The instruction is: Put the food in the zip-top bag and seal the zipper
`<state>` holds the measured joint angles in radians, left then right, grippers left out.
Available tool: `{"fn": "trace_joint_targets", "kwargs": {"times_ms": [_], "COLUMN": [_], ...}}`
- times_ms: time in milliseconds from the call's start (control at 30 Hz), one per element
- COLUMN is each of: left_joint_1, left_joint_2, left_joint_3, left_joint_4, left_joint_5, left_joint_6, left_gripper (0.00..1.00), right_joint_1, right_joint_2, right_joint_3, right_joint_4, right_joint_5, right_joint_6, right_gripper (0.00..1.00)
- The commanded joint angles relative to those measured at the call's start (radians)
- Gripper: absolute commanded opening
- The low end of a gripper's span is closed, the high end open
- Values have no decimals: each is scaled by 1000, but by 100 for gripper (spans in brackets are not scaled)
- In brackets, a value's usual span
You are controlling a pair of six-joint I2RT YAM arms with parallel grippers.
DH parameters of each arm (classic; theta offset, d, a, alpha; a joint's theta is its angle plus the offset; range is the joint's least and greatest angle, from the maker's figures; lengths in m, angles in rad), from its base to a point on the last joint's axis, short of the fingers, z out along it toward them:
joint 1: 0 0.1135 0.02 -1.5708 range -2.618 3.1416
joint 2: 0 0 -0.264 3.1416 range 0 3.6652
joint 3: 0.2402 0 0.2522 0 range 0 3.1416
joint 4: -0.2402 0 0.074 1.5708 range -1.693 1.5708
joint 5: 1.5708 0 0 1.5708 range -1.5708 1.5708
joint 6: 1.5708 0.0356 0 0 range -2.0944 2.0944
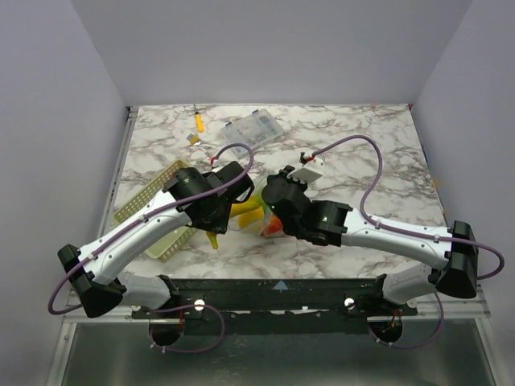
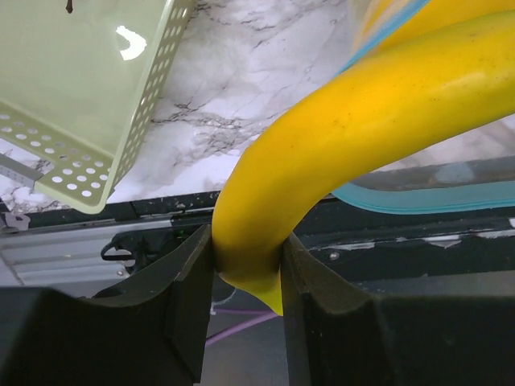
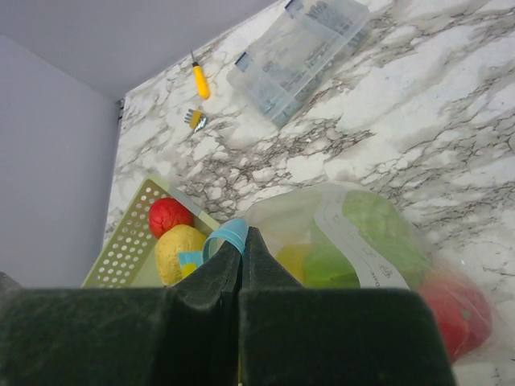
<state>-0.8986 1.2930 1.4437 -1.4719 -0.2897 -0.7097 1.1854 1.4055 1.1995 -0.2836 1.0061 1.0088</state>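
My left gripper (image 2: pixel 248 269) is shut on the tip of a yellow toy banana (image 2: pixel 362 121), whose far end reaches into the mouth of the clear zip-top bag (image 3: pixel 362 241). The banana shows between the two wrists in the top view (image 1: pixel 244 211). My right gripper (image 3: pixel 241 241) is shut on the bag's light blue zipper strip (image 3: pixel 225 237) and holds the bag's edge up. Green, yellow and red toy foods (image 3: pixel 378 233) lie inside the bag. A red fruit (image 3: pixel 167 215) and a yellow fruit (image 3: pixel 179 249) sit in the pale green basket (image 3: pixel 129 241).
The perforated green basket (image 1: pixel 149 197) lies at the table's left, under my left arm. A rigid clear compartment box (image 1: pixel 253 129) and a small yellow-handled tool (image 1: pixel 199 121) lie at the back. A white camera mount sits on the right wrist.
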Motion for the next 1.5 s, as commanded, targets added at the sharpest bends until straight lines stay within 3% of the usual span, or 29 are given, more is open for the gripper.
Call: {"fn": "trace_joint_targets", "kwargs": {"times_ms": [0,133,300,433,500,633,833,1067,1300,1467], "left_joint_1": [-6,-4,0,29,44,93,252,343,348,347], "left_joint_2": [12,92,166,192,176,78,-120,-164,-212,-255], "left_joint_3": [-4,107,208,216,179,47,-189,-281,-362,-433], "left_joint_4": [-34,-33,-36,-30,6,151,422,523,539,562], "left_joint_5": [-29,-82,-96,-64,-32,106,452,685,736,806], "left_joint_6": [21,7,-29,-65,-60,-26,-6,-15,36,57], "left_gripper": [0,0,0,0,6,15,50,58,53,39], "right_joint_1": [7,24,80,82,81,81,81,81,81,82], "right_joint_2": [-6,6,29,5,-8,-23,-40,-44,-60,-62], "right_joint_3": [7,3,18,-17,-29,-44,-66,-71,-84,-95], "right_joint_4": [116,153,136,164,173,176,208,234,235,243], "right_joint_5": [61,27,94,66,53,58,51,34,41,44], "right_joint_6": [-42,-87,-107,-106,-109,-117,-143,-171,-171,-171], "right_gripper": [1,1,1,1,1,1,1,1,1,0]}}
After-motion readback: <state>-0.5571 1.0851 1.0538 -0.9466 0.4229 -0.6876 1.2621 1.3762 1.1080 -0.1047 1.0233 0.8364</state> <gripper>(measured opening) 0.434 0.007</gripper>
